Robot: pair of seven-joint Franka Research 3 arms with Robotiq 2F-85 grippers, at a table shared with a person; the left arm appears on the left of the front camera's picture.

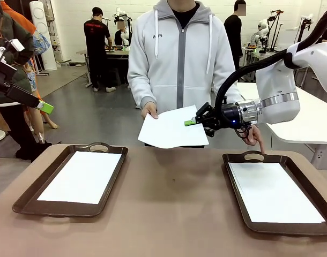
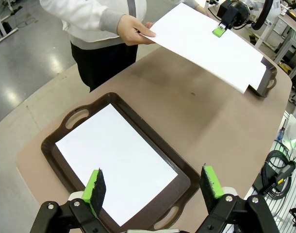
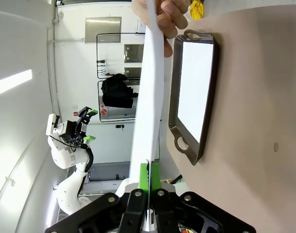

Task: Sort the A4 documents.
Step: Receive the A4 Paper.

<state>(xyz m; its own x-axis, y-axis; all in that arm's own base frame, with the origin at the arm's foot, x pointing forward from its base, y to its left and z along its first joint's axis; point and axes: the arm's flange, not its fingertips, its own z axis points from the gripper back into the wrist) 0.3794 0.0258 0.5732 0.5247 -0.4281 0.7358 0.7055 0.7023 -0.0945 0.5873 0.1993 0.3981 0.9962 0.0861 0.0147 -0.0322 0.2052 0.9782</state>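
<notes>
Held sheet: thin, matt white paper, smooth and uncreased. Sheets in the left tray and right tray: the same matt paper. Trays: dark brown, hard, plastic-looking, with a faint sheen on the rims. Counter: smooth, matt brown surface. Right pincer: black body with green, matt pads; arm shell glossy white with a polished metal ring. Person's jacket: soft grey cloth. Floor: glossy grey.

I see plain white, unprinted A4 documents on dark brown trays and in the air. The table is matt tan-brown. My right gripper is black with green pads; its arm is white. The person's jacket is light grey with white drawstrings.
</notes>
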